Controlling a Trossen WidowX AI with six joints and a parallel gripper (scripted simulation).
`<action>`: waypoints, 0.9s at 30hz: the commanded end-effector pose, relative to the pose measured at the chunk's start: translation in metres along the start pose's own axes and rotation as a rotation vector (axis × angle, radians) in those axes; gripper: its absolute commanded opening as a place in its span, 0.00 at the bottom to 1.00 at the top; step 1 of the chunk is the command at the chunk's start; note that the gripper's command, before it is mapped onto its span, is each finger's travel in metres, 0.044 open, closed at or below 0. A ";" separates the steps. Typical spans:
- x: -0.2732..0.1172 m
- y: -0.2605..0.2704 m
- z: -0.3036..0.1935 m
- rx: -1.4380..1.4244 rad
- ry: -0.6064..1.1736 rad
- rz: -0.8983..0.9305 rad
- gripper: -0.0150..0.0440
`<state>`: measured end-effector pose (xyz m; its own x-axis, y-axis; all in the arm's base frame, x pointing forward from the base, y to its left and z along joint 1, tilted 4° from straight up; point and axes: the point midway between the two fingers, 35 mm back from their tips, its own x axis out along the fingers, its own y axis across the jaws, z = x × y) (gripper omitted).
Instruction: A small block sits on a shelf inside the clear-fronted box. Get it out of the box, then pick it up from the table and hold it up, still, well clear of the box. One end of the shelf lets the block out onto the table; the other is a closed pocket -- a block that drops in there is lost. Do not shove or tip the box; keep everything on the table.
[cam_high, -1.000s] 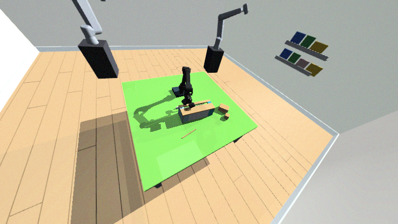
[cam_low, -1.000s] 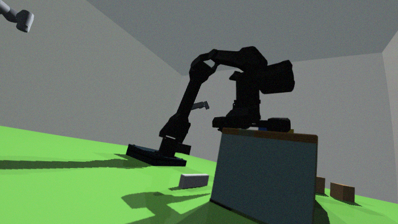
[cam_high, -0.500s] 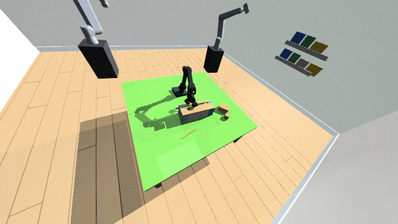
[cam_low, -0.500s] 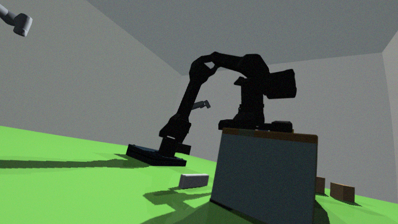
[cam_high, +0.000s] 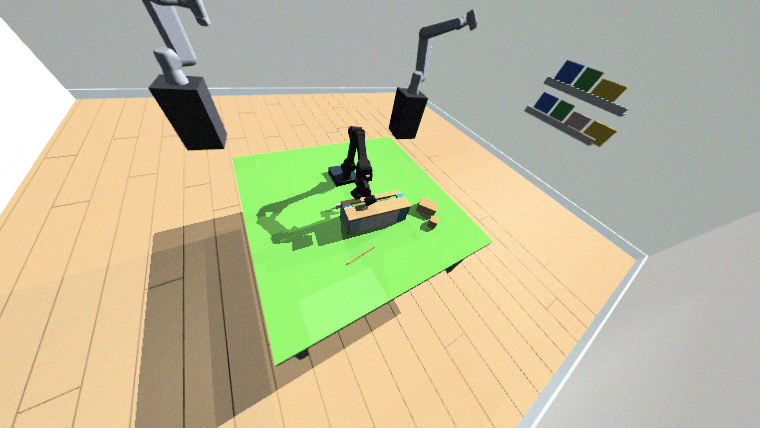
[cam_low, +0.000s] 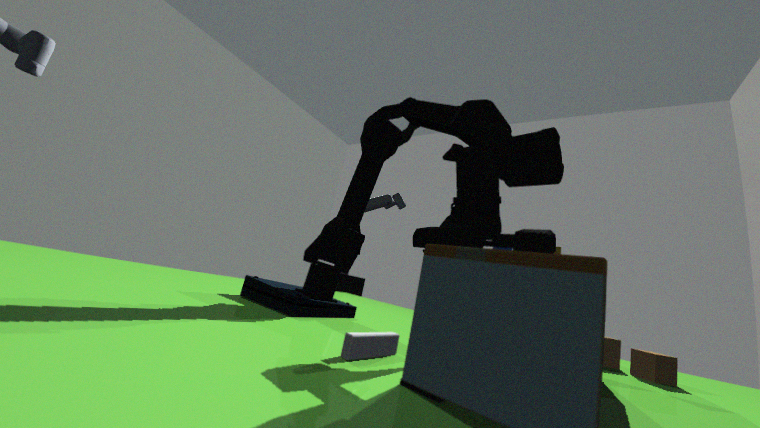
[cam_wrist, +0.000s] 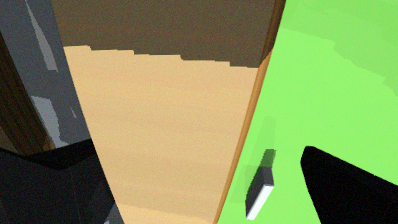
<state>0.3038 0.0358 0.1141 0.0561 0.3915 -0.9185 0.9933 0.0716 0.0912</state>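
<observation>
Hovering low over the top of the box, the gripper spreads its fingers wide, nearly to their limit, and grips nothing; in the exterior view they reach down out of sight below the box's wooden upper edge. The wrist view looks straight down: the tan top panel of the box fills the centre, one dark finger reaches past the panel's edge over the green worktop, and the other sits in the box's open slot. A small pale grey block lies on the worktop just beside the box, on the side toward the arm's base. This appears to be another object, not the task's block, though that is a judgement from its size and place. It looks rigid, light and smooth-faced, longer than it is wide, so the surest hold would be across its two long flat sides at mid-length, with the fingers lowered squarely to avoid skidding it against the box. Two brown blocks rest on the worktop beyond the far end of the box.
</observation>
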 end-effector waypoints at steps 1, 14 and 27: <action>0.002 -0.001 -0.003 0.002 0.001 -0.002 0.93; 0.006 -0.001 -0.016 0.002 0.002 -0.002 0.93; 0.008 -0.001 -0.021 0.003 0.003 -0.002 0.93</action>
<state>0.3020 0.0610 0.1153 0.0537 0.3948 -0.9172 0.9932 0.0736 0.0899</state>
